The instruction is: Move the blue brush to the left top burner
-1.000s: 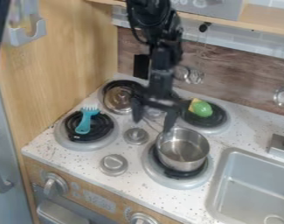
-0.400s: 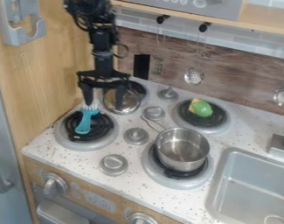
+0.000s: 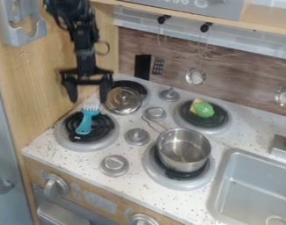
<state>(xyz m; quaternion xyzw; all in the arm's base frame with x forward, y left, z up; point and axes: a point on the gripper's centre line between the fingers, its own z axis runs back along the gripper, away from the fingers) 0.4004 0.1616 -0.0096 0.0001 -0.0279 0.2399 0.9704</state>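
The black gripper (image 3: 88, 100) is located in the upper left of the frame, fingers spread apart, above the bristle end of the blue brush (image 3: 86, 122). The brush (handle directed toward the lower edge) lies on the black burner (image 3: 106, 132) left of frame centre. A metal pot (image 3: 184, 151) is seated right of centre.

A metal pot (image 3: 184, 151) sits on the front right burner (image 3: 168, 179), near a grey sink (image 3: 219, 186). Green and yellow toys (image 3: 203, 109) rest on the back right burner (image 3: 218, 128).
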